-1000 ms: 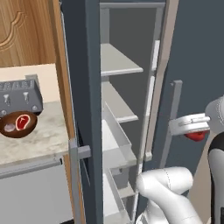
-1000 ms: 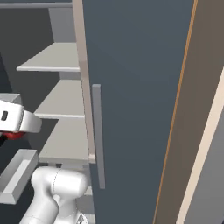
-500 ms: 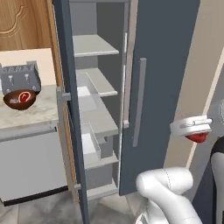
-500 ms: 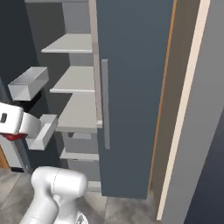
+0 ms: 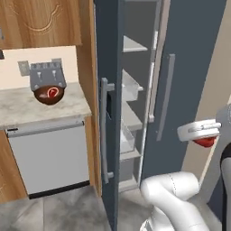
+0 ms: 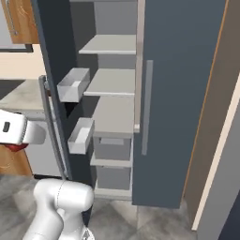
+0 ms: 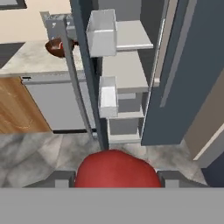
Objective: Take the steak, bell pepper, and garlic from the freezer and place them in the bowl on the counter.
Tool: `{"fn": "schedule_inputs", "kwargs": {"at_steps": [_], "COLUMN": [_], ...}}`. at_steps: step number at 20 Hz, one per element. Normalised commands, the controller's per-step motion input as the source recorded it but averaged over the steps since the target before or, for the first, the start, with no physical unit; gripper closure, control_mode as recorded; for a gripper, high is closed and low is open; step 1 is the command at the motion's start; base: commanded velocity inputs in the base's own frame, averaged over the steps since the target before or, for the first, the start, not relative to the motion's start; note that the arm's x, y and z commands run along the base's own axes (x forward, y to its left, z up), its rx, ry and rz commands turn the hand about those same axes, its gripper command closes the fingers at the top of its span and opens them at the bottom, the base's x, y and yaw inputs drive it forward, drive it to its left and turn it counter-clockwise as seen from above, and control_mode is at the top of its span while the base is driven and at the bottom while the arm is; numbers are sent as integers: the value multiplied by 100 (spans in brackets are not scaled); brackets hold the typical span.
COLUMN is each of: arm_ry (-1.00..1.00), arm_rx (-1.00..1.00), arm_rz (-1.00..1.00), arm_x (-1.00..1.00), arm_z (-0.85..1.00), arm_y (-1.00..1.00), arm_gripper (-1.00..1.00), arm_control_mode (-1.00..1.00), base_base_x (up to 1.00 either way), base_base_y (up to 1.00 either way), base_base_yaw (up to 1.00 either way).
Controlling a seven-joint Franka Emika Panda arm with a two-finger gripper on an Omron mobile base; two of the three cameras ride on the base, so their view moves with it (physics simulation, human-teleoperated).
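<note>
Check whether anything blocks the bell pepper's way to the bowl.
The gripper holds the bell pepper. In the hand view the open freezer door and its handle stand between it and the bowl on the counter.

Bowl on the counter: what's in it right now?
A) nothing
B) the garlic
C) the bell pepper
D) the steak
D: the bowl in front of the toaster holds the flat red steak with its white mark; the bell pepper sits in the gripper.

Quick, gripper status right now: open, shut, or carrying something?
Gripper: shut on the bell pepper, a plain red rounded thing between its fingertips, clear of the freezer.
</note>
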Motion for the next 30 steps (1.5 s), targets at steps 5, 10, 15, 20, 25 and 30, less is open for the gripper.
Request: {"fn": "schedule_inputs", "kwargs": {"at_steps": [5,10,15,20,25,30], "arm_ry": [0,0,0,0,0,0], "arm_rx": [0,0,0,0,0,0], "arm_rz": [0,0,0,0,0,0], "arm_x": [0,0,0,0,0,0], "arm_z": [0,0,0,0,0,0], "arm_y": [0,0,0,0,0,0], "arm_gripper": [100,100,100,100,100,100], "arm_control_mode": [100,100,100,100,100,100], "base_base_x": [-6,-1,14,46,59,66], "base_base_y": [100,100,92,75,32,7], "base_base_yaw": [1,2,1,0,0,0]}}
